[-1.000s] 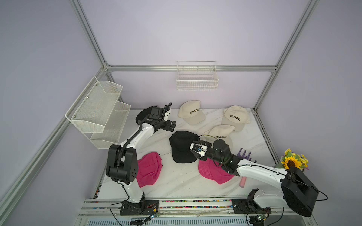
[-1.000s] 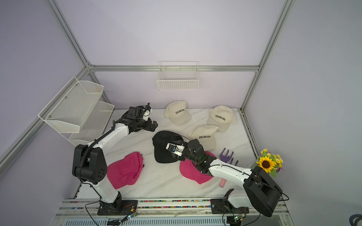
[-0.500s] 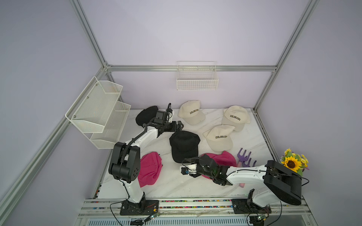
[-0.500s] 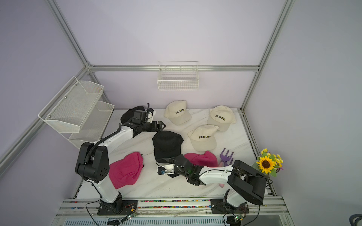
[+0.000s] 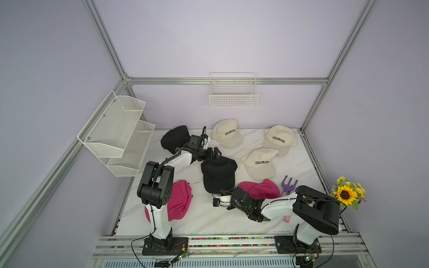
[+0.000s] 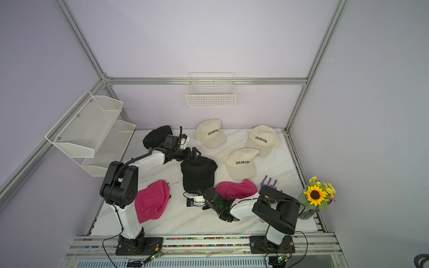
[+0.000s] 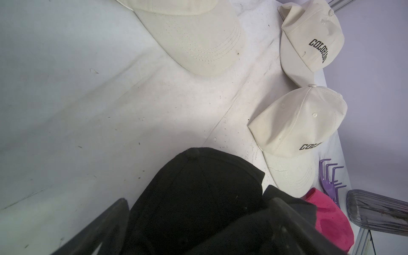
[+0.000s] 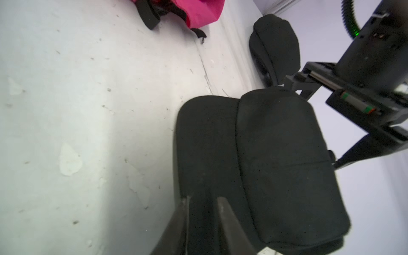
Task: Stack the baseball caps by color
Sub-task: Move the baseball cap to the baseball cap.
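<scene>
Where the white table [image 5: 199, 222] serves as carrier, seven caps are listed as visible.

1. Middle black cap [image 5: 218, 174]: laid near the table's centre, with its brim turned toward the front edge.
2. Corner black cap [image 5: 174, 139]: set in the back left corner.
3. Back cream cap [image 5: 227, 133]: placed at the back edge and lettered COLORADO.
4. Corner cream cap [image 5: 278, 139]: placed in the back right corner, with the same lettering.
5. Middle cream cap [image 5: 260, 163]: laid just beside the middle black cap, on the side toward the right edge.
6. Left pink cap [image 5: 180, 200]: found by the left edge, partly hidden by the left arm.
7. Right pink cap [image 5: 260, 189]: found toward the front right, just beside the black brim.

The left gripper [image 5: 216, 152] is held at the rear of the middle black cap's crown, its fingers spread wide.

The right gripper [image 8: 204, 209] is set at that cap's brim. Its fingers stand narrowly apart with the brim edge between them. Whether the brim is pinched cannot be told.

Sundries: a purple rake [image 5: 289, 184] is noted near the right edge, and sunflowers [image 5: 346, 196] beyond the front right corner.
</scene>
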